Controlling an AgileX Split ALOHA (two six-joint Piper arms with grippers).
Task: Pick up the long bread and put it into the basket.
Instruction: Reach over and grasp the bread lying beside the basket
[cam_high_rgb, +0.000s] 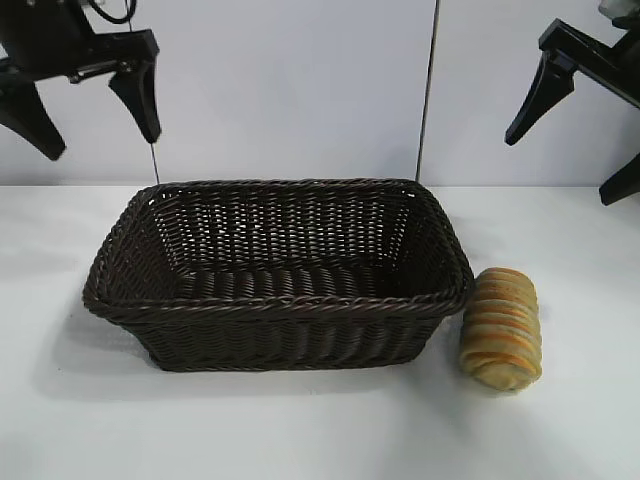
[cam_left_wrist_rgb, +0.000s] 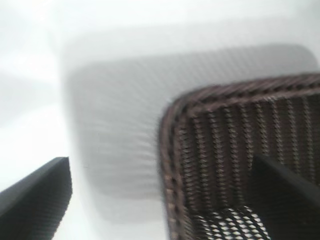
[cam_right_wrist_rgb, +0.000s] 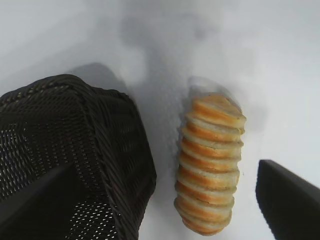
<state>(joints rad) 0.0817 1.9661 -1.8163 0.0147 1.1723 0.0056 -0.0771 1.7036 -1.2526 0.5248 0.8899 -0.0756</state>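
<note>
The long bread (cam_high_rgb: 501, 328), golden-tan with orange-brown ridges, lies on the white table just right of the basket (cam_high_rgb: 280, 300), close to its right rim. It also shows in the right wrist view (cam_right_wrist_rgb: 210, 165), beside the basket's corner (cam_right_wrist_rgb: 115, 145). My right gripper (cam_high_rgb: 570, 150) is open and empty, high above the back right, well above the bread. My left gripper (cam_high_rgb: 95, 110) is open and empty, high at the back left above the basket's left end. The left wrist view shows the basket's corner (cam_left_wrist_rgb: 175, 150).
The white tabletop (cam_high_rgb: 300, 430) spreads in front of the basket and bread. A pale wall with a vertical seam (cam_high_rgb: 428, 90) stands behind the table.
</note>
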